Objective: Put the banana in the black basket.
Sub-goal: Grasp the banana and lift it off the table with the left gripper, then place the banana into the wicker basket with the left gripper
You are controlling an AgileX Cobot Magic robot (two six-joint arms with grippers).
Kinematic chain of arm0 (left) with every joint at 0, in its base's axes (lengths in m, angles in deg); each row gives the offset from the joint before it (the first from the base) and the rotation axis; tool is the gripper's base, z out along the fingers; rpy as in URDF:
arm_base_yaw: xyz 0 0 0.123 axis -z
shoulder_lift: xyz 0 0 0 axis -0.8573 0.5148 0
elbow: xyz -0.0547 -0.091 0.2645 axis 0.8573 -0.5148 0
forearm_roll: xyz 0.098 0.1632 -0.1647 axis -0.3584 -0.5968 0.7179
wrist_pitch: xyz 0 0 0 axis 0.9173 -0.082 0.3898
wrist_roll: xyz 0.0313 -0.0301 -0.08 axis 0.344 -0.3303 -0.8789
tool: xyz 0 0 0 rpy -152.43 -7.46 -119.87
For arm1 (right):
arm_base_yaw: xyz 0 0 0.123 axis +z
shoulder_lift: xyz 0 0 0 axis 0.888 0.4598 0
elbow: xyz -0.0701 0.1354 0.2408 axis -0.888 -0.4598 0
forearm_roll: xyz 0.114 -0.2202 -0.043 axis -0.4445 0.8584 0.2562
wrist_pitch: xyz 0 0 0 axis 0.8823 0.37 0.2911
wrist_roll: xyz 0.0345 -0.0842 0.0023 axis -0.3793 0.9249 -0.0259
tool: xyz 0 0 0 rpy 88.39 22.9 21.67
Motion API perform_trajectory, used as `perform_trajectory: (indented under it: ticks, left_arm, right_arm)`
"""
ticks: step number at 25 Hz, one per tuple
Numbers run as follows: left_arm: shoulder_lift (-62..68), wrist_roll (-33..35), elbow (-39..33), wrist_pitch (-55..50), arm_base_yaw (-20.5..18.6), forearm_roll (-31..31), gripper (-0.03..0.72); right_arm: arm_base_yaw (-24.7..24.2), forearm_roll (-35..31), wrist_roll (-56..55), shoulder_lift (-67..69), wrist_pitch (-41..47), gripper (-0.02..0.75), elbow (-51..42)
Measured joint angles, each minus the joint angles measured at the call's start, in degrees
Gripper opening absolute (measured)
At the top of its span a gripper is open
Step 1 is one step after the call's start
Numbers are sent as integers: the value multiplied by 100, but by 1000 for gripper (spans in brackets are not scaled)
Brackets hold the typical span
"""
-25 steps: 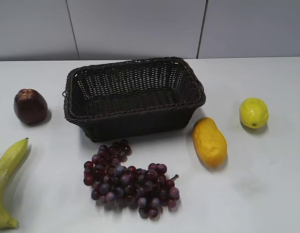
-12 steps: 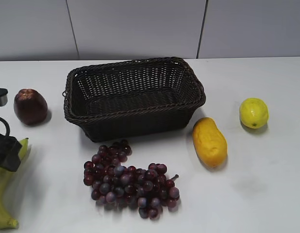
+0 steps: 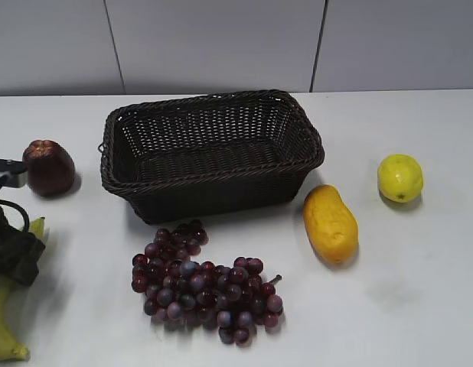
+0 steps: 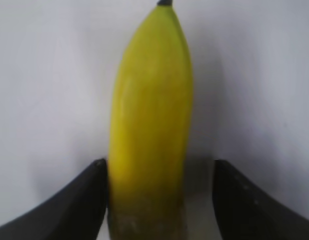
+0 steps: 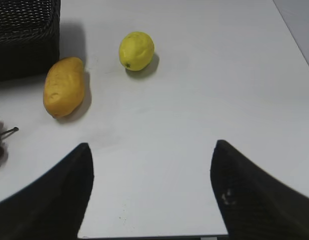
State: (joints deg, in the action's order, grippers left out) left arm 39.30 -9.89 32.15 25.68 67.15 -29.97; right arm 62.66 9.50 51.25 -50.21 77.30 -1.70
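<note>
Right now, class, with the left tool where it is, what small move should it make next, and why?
Probably close the left tool on the banana. In the left wrist view the banana lies between the two open fingers: the left one is at its side, while a gap remains on the right. It rests on the white table, and the black basket holds nothing.

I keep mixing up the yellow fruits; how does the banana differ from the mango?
The banana is long, slim and yellow-green with a dark tip; the mango is stubby and orange-yellow. The banana lies between the left pincer's open fingers at the table's left edge; the mango lies free, right of the black basket. Both lie on the table.
</note>
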Motion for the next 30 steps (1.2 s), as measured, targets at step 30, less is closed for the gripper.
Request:
perform_trajectory:
  ticks: [30]
  left_arm:
    - [-1669, 3, 1608, -998, 0, 894, 412]
  right_arm:
    - [0, 0, 0, 0, 0, 582, 0]
